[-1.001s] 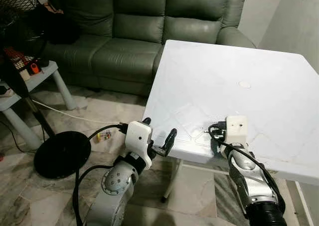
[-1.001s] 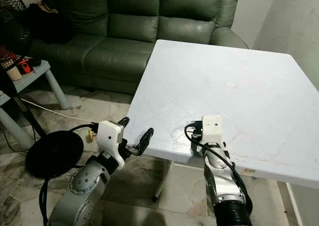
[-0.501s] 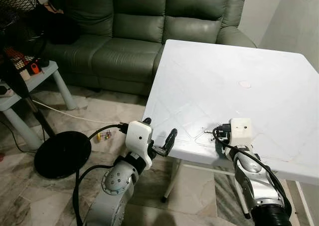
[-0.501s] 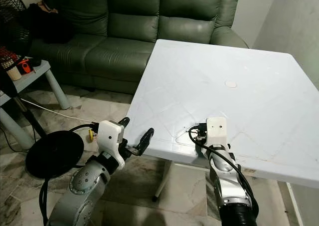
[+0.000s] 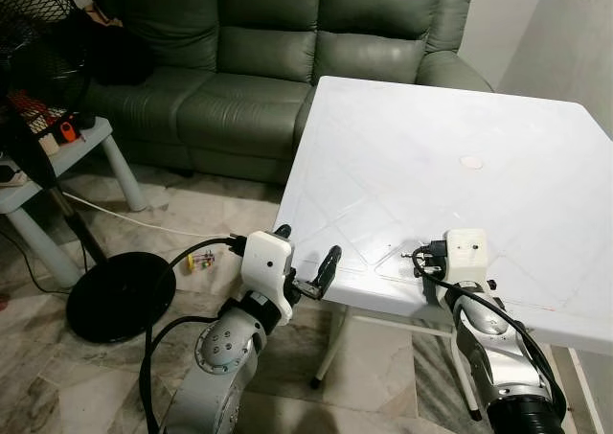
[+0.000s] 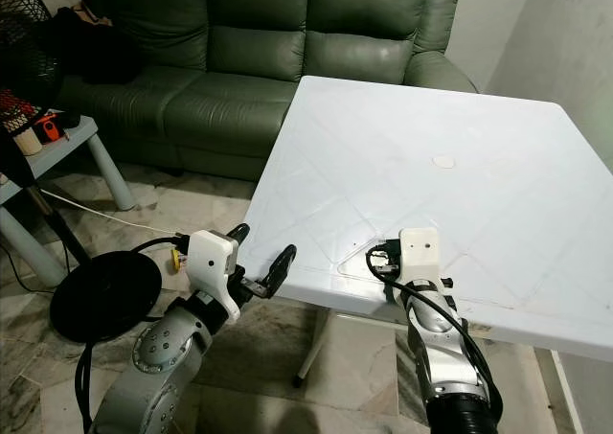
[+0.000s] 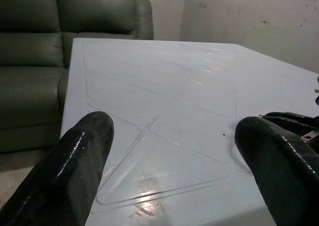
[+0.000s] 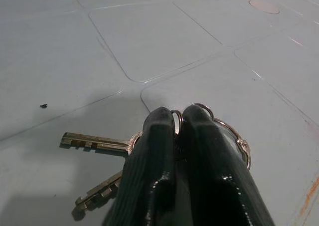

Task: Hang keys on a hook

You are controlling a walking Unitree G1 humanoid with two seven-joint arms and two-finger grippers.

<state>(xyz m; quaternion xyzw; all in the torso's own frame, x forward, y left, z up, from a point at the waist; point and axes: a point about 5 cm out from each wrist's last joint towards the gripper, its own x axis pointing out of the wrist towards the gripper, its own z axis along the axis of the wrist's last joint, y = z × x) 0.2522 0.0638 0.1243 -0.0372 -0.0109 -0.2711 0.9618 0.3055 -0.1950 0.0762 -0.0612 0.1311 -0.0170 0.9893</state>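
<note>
A bunch of metal keys [image 8: 94, 143] on a ring [image 8: 234, 136] lies on the white table [image 5: 431, 147], near its front edge. My right gripper [image 8: 178, 118] is shut on the ring, its fingertips pinched together low over the table top. In the left eye view the same gripper [image 5: 426, 259] sits just inside the front edge, with a key [image 5: 407, 255] poking out to its left. My left gripper [image 5: 306, 247] is open with nothing between its fingers. It is held level with the table's front left edge and points across the top.
A green leather sofa [image 5: 268, 51] stands behind the table. On the floor to the left is a fan's black round base [image 5: 120, 295]. Beside it stands a small grey side table [image 5: 67, 147] with clutter. A wall runs along the right side.
My right gripper has edged a little to the right along the table's front edge, and the keys have gone with it. The left arm has stayed put.
</note>
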